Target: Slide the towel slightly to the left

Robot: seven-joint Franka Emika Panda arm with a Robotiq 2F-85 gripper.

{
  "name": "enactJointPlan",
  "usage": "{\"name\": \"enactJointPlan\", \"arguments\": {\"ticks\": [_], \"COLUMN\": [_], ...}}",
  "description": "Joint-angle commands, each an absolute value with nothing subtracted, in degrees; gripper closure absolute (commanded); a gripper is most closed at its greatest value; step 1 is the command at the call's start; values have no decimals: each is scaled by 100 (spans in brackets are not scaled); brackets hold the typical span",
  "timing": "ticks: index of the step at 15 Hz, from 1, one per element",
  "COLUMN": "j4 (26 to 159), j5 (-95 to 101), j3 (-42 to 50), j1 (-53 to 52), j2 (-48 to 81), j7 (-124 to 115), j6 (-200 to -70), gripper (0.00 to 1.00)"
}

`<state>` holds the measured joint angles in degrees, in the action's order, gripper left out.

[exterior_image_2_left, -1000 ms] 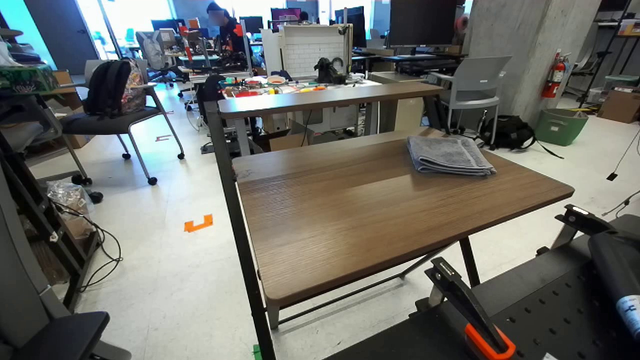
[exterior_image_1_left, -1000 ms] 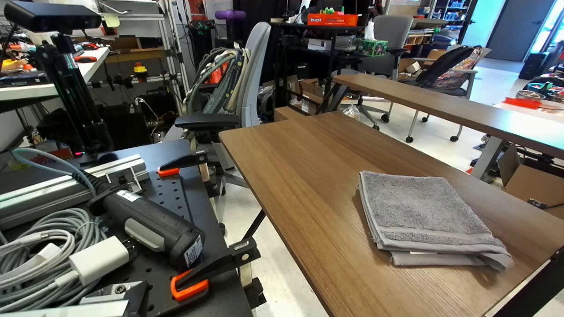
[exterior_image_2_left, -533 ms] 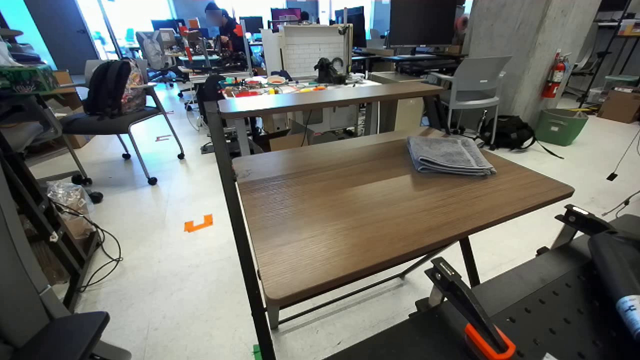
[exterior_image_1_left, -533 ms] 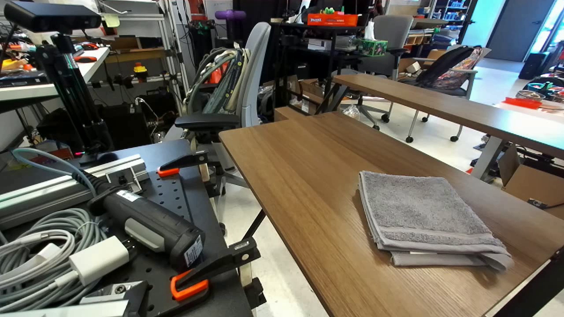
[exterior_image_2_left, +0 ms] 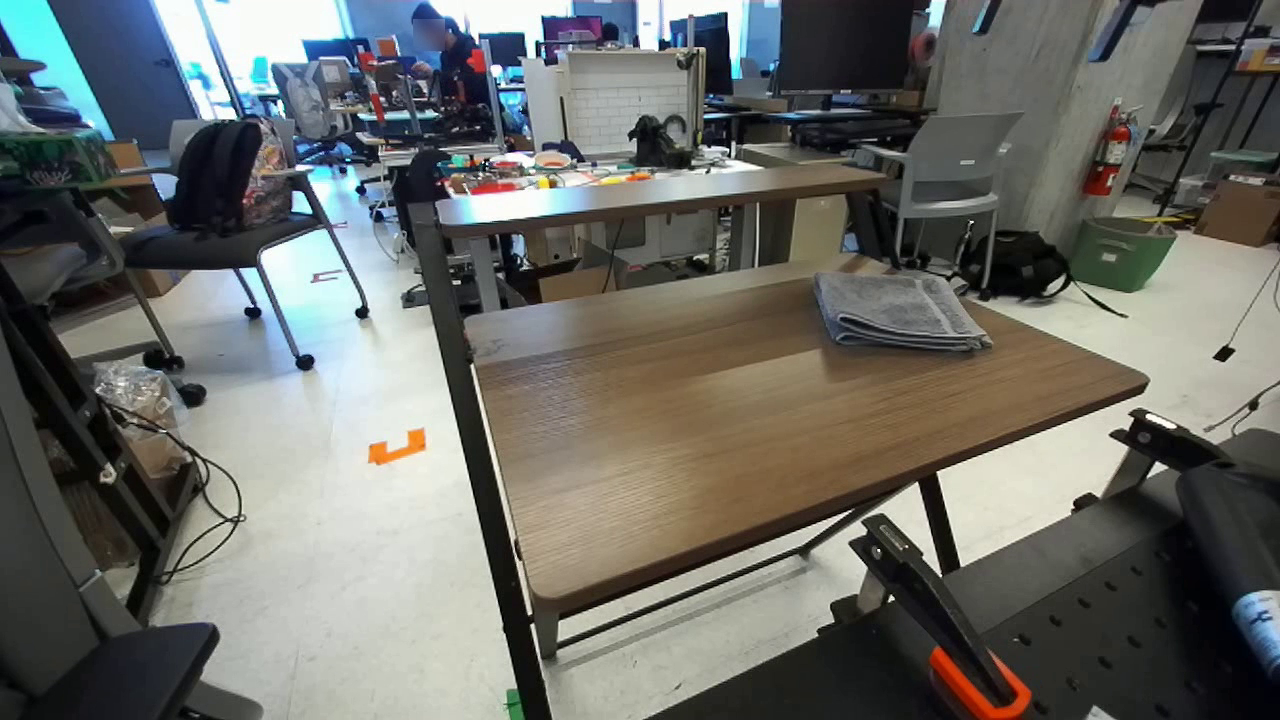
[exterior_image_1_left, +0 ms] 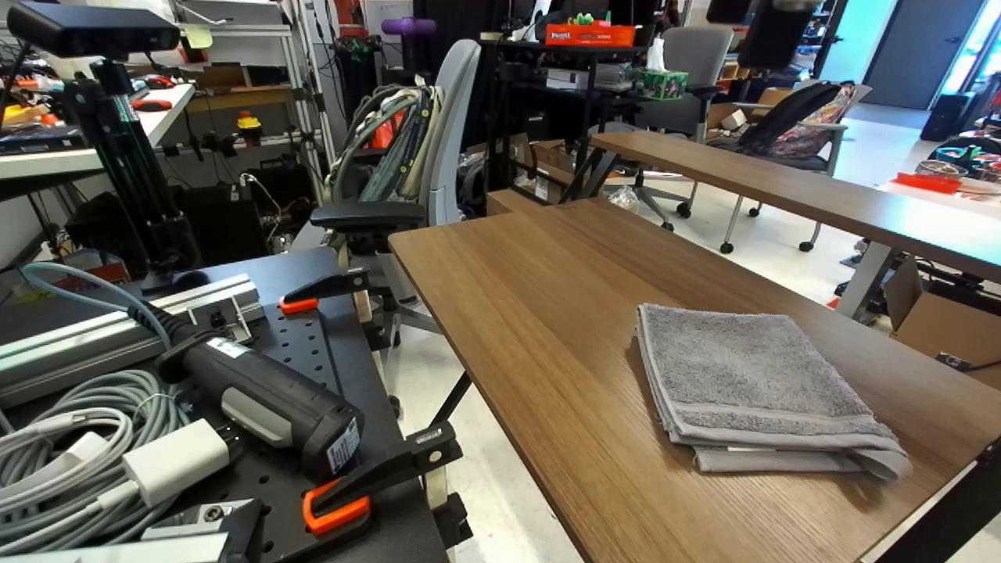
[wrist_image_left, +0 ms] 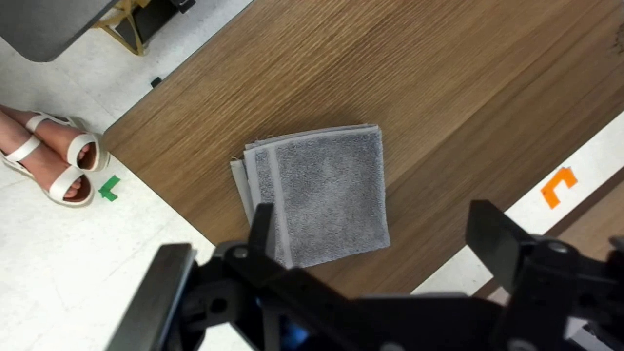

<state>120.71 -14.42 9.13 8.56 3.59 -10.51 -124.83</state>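
The grey folded towel lies flat on the brown wooden table (exterior_image_1_left: 532, 313). The towel shows in both exterior views (exterior_image_1_left: 758, 375) (exterior_image_2_left: 895, 310) and in the wrist view (wrist_image_left: 331, 190). My gripper (wrist_image_left: 373, 207) is open and empty, with its two black fingers wide apart. It is high above the table, apart from the towel. In the wrist view its left finger covers part of the towel's lower left edge. In the exterior views only part of the gripper shows at the top edge (exterior_image_2_left: 1050, 25), as dark blurred shapes (exterior_image_1_left: 774, 31).
A raised wooden shelf (exterior_image_1_left: 782, 188) runs along one side of the table. A black cart (exterior_image_1_left: 305, 352) with clamps, cables and a black handheld device stands beside the table. A person's sandalled feet (wrist_image_left: 63, 165) are near a table corner in the wrist view. A chair (exterior_image_1_left: 438, 156) stands close by.
My gripper has come into the top edge of both exterior views, where it did not show before. The towel has not moved.
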Motion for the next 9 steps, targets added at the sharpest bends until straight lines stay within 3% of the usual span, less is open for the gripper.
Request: {"name": "enactJointPlan", "arguments": {"ticks": [1, 9], "j4": [11423, 10316], "j5": [-1214, -730], "j3": [894, 878], "j1": [833, 634], "j2": [1053, 2606], "j7": [-1454, -1865], "j6": [-12398, -12564], "gripper": [0, 0]}}
